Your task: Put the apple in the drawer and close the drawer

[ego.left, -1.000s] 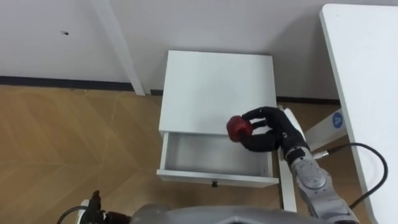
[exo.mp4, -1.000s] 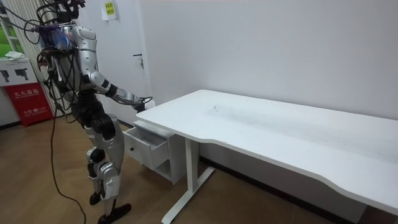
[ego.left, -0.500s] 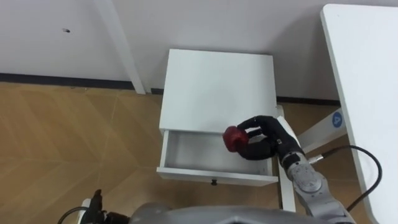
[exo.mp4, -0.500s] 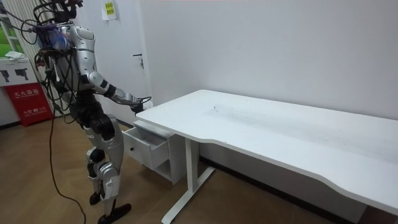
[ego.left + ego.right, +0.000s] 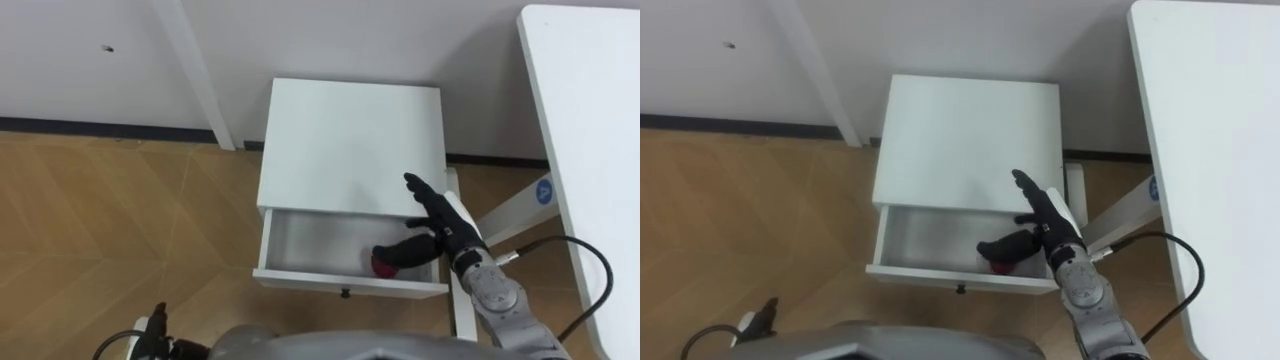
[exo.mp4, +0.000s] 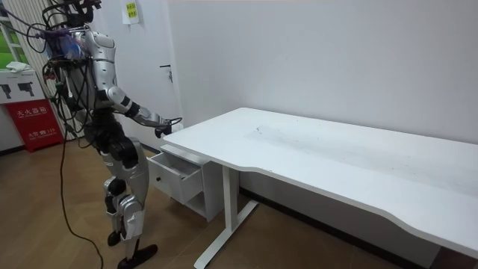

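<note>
Apple (image 5: 383, 264) inside open drawer (image 5: 345, 285), just under R hand (image 5: 437, 222); fingers spread, holding nothing.

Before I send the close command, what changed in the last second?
The right hand came down over the open drawer, opened and let go of the apple, which now lies inside at its right end. The drawer stays open; the cabinet is unmoved.
</note>
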Available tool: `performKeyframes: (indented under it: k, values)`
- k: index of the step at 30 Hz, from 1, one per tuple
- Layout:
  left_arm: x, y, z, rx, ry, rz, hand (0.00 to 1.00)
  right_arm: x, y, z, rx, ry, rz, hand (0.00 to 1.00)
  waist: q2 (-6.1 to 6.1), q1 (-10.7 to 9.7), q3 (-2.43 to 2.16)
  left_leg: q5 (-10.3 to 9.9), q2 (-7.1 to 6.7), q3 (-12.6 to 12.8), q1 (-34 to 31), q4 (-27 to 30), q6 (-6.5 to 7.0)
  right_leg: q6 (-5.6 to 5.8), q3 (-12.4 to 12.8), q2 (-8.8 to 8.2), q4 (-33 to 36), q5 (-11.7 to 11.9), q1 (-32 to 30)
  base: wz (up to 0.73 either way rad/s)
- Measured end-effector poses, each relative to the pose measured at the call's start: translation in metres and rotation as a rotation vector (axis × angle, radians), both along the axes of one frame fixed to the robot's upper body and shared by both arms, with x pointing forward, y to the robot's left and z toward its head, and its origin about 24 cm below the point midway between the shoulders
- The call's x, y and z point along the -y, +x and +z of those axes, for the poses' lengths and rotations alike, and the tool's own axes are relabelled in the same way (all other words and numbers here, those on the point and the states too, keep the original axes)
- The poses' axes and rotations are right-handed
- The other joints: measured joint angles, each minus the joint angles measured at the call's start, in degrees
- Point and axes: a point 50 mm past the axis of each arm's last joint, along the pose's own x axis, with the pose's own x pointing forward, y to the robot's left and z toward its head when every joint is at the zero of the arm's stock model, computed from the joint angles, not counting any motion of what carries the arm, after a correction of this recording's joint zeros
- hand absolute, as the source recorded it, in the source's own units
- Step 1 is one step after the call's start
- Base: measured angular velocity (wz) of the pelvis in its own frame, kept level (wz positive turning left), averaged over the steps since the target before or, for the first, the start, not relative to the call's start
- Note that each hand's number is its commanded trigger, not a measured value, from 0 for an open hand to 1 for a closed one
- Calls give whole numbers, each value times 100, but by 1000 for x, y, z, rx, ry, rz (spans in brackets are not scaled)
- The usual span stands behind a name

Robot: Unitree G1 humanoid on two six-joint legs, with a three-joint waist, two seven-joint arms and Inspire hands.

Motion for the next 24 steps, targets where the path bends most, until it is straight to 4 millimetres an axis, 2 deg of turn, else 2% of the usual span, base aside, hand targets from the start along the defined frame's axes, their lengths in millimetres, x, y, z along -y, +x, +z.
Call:
performKeyframes:
  k: [10,17,19,24]
  values:
    - [0,2,0,5,1,0,0,1,-2,-4,-19,-4,-4,0,-13,-13,-13,0,0,0,10,3,0,0,1,0,0,0,-19,0]
    - [0,-5,0,0,20,29,0,10,-18,-17,-95,-9,-67,0,-29,-24,-34,1,-2,2,26,11,1,0,-2,-7,1,0,10,0]
    - [0,-7,0,-2,23,37,0,15,-24,-21,-109,-22,-100,0,-32,-52,-35,0,-3,1,83,15,1,0,-11,-9,-2,0,61,3]
    - [-2,-12,0,-19,32,35,0,45,-62,-44,-270,-63,-281,0,29,-97,-46,-98,6,-65,33,249,40,13,-136,-37,51,-8,150,9]
